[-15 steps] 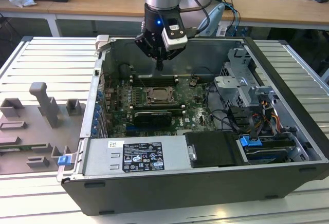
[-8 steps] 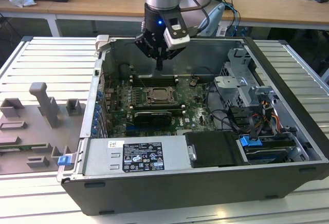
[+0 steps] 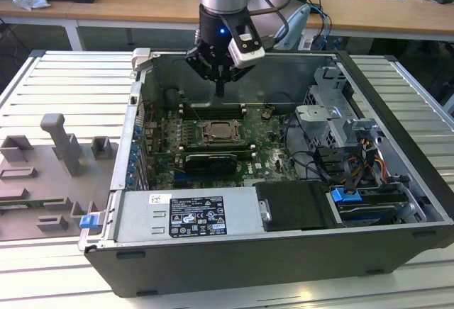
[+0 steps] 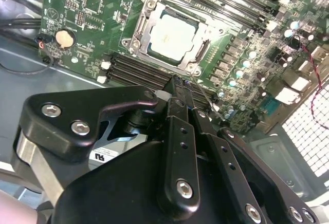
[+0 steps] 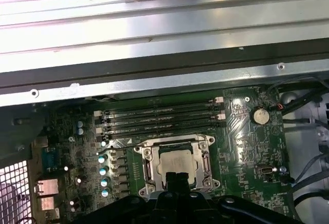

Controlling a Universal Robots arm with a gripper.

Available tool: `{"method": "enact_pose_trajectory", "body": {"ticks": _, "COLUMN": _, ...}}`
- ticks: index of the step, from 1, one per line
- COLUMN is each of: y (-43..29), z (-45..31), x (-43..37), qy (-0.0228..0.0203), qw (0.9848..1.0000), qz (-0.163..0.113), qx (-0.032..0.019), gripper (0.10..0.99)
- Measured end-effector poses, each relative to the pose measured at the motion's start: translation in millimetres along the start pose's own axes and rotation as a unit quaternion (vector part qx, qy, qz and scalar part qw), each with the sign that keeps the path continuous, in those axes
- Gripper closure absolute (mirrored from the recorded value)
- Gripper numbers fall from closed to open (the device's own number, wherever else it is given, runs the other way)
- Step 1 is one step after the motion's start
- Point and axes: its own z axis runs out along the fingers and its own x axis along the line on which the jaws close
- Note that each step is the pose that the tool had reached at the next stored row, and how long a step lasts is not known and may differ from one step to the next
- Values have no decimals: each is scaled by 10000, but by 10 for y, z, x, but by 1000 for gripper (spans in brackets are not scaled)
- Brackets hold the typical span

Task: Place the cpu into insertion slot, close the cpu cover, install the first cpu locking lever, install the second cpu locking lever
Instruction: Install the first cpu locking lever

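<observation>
Exterior view from where I stand: the open computer case (image 3: pixel 284 266) lies on its side, with the green board (image 3: pixel 159 142) inside. The gripper (image 3: pixel 220 88) hangs above the board, near the insertion slot (image 3: pixel 207 137), its fingers pressed together on nothing. In the second wrist view the cpu cover (image 4: pixel 146 26) lies flat, framing the cpu (image 4: pixel 175 34) seated in the slot.
</observation>
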Motion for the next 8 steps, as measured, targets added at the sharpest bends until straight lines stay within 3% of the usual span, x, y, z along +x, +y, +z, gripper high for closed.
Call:
{"method": "enact_pose_trajectory", "body": {"ticks": 3, "y": -2, "z": 7, "x": 11, "qy": 3, "qw": 10000, "qz": -50, "qx": -1, "gripper": 980}}
{"method": "enact_pose_trajectory", "body": {"ticks": 5, "y": -7, "z": 18, "x": 63, "qy": 5, "qw": 10000, "qz": -94, "qx": -3, "gripper": 980}}
{"method": "enact_pose_trajectory", "body": {"ticks": 8, "y": -9, "z": 39, "x": 67, "qy": 23, "qw": 9991, "qz": -419, "qx": -8, "gripper": 980}}
